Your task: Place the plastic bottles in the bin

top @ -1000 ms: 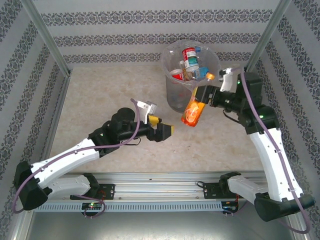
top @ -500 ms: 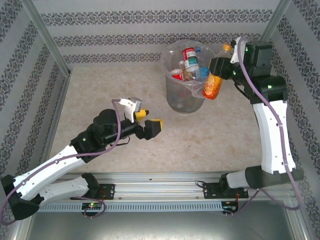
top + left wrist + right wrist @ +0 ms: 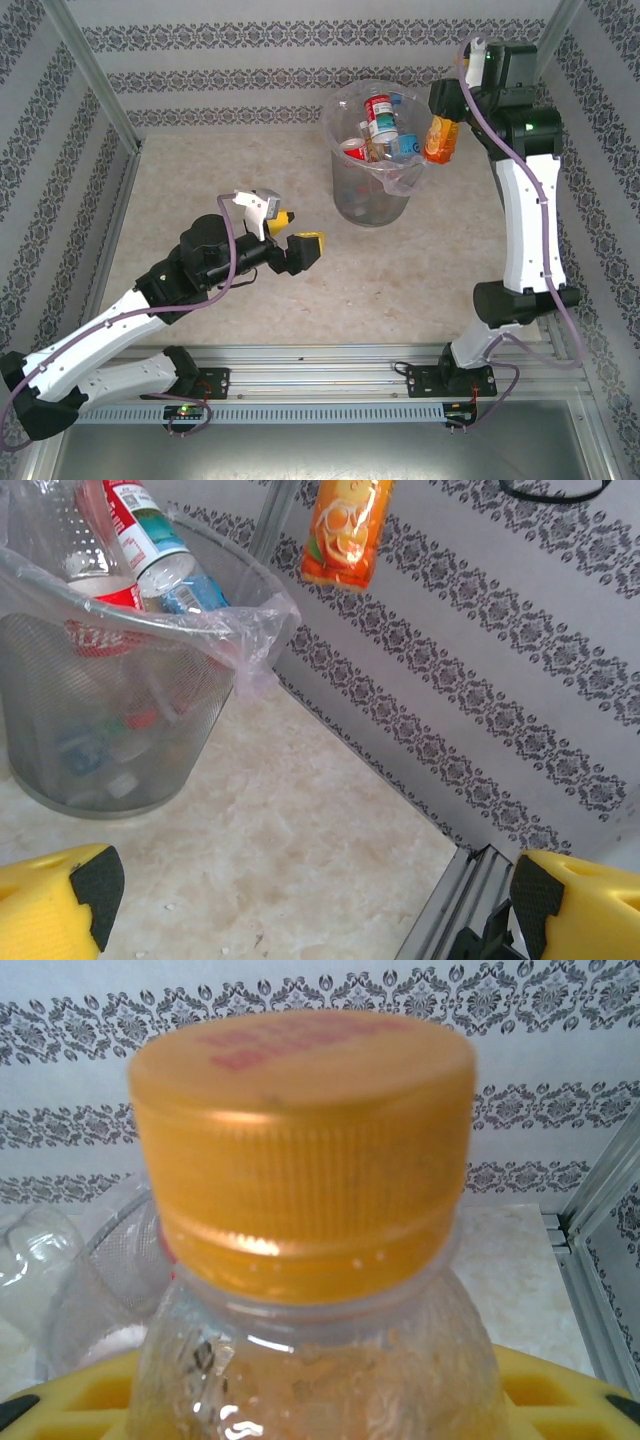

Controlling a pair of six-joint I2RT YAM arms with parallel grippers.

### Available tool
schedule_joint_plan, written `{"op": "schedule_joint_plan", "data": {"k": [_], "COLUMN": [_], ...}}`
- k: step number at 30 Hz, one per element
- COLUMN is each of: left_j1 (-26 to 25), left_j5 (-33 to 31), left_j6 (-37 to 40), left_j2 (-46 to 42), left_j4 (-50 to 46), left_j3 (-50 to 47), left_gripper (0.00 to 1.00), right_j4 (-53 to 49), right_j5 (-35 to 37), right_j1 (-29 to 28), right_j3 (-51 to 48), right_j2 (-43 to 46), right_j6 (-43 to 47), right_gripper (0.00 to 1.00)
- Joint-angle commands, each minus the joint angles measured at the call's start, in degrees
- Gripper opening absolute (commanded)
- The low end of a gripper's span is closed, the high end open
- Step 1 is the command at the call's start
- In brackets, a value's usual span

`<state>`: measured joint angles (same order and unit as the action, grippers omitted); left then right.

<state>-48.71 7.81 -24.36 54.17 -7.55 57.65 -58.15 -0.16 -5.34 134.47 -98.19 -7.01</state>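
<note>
While the left gripper (image 3: 296, 236) hangs over the pale marbled tabletop (image 3: 200, 170) with its yellow fingers (image 3: 60, 890) spread wide apart and nothing between them, the right gripper (image 3: 441, 118) is clamped on a small clear plastic bottle with an orange label and orange cap (image 3: 440, 140) — high in the air at the far right. From above, that bottle sits at the right edge of the tall round grey mesh bin lined with a clear plastic bag (image 3: 370, 205). From the left wrist it hangs above the rim and to its right, touching neither bin nor bag. Inside the bin lie several other clear plastic bottles (image 3: 378, 122) — red and blue labels show. The left gripper is well apart from the bin, nearer and to the left.
</note>
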Motion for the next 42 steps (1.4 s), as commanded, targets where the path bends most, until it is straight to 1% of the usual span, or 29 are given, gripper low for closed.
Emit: {"op": "schedule_joint_plan", "data": {"k": [1,7,11,18,24,29,35,37,40,42], "left_j1": [-0.5,-0.5,-0.5,-0.5,-0.5,-0.5,-0.5,-0.5,-0.5,-0.5], "left_j5": [-0.7,1.0,0.9,0.4,0.0,-0.1,-0.1,0.0,0.0,0.1], "left_j6": [1.5,0.4,0.9,1.5,1.6,1.8,1.5,1.4,1.3,1.3], "left_j2": [0.4,1.3,2.2,2.6,2.2,2.3,2.5,2.5,2.6,2.6], "left_j4": [-2.2,-1.6,-2.7,-3.5,-4.2,-4.5,-4.1,-3.9,-3.9,-3.9], "left_j3": [2.0,2.2,2.5,2.0,1.6,1.7,1.6,1.5,1.4,1.4], "left_gripper": [1.0,1.0,1.0,1.0,1.0,1.0,1.0,1.0,1.0,1.0], "right_j4": [-2.4,-3.6,-4.9,-4.6,-9.2,-11.6,-11.4,-11.4,-11.2,-10.9], "right_j5": [1.1,0.6,0.1,-0.3,-1.3,0.2,1.1,1.0,0.7,0.1], "right_j1": [0.3,-0.5,-0.9,-2.5,-3.6,-4.9,-5.7,-5.7,-5.6,-5.6], "right_j3": [5.7,11.8,15.5,16.5,21.0,20.9,21.0,20.9,21.0,20.9], "right_j2": [-4.2,-10.2,-14.0,-17.3,-21.1,-23.7,-25.6,-26.0,-26.3,-26.2], "right_j6": [1.8,2.3,2.4,4.2,5.1,6.8,6.6,6.2,5.5,5.0], "right_gripper": [0.52,0.53,0.53,0.53,0.54,0.54,0.55,0.57,0.68,0.73]}}
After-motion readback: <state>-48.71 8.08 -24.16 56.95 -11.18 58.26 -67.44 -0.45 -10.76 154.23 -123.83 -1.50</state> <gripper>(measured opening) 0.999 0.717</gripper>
